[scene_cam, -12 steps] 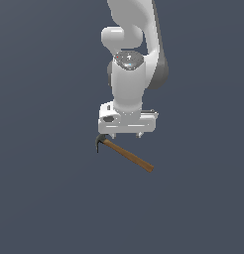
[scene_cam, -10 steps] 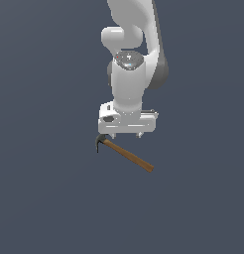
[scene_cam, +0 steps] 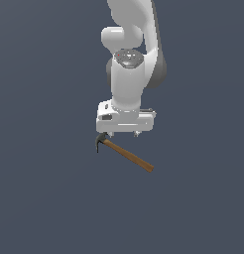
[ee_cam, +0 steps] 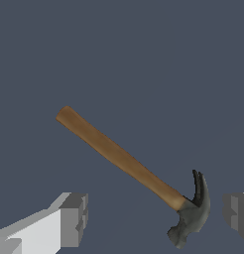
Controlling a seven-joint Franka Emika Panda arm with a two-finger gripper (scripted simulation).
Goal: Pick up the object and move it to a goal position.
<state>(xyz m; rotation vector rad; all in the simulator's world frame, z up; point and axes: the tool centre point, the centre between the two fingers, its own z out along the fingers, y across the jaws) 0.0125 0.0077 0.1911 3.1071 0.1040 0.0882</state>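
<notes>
The hammer [scene_cam: 126, 154] lies flat on the dark grey ground, its dark curved head [scene_cam: 99, 141] toward the exterior view's left and its brown wooden handle running down to the right. My gripper [scene_cam: 123, 134] hangs straight down just above the head end and does not touch it. In the wrist view the hammer [ee_cam: 124, 161] lies slantwise under the open gripper [ee_cam: 154, 214], with the head [ee_cam: 192, 216] close to one grey finger [ee_cam: 237, 214] and the other finger [ee_cam: 73, 218] well apart. The jaws are wide open and empty.
The white arm [scene_cam: 130, 59] rises straight above the gripper. The ground is a plain dark grey surface with nothing else on it in either view. No goal marker shows.
</notes>
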